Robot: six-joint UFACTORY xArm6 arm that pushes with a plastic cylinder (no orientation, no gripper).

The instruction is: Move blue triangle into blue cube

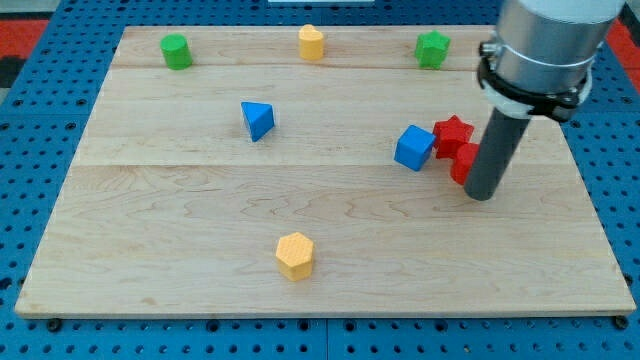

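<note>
My arm comes down from the view's top right, its wide grey cylinder ringed by a black clamp, with the straight dark rod below it standing almost upright. My tip (pixel 481 195) rests on the board to the view's right of the blue cube (pixel 413 148) and a little lower, near it but clearly not touching it.

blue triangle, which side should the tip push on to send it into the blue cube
Push on the face toward the view's left. The blue triangle lies to the view's left of the blue cube, which sits slightly lower, so contact goes there, a touch toward the top. My tip now stands right of the cube, beside the red blocks, and probably has to circle round first.
</note>
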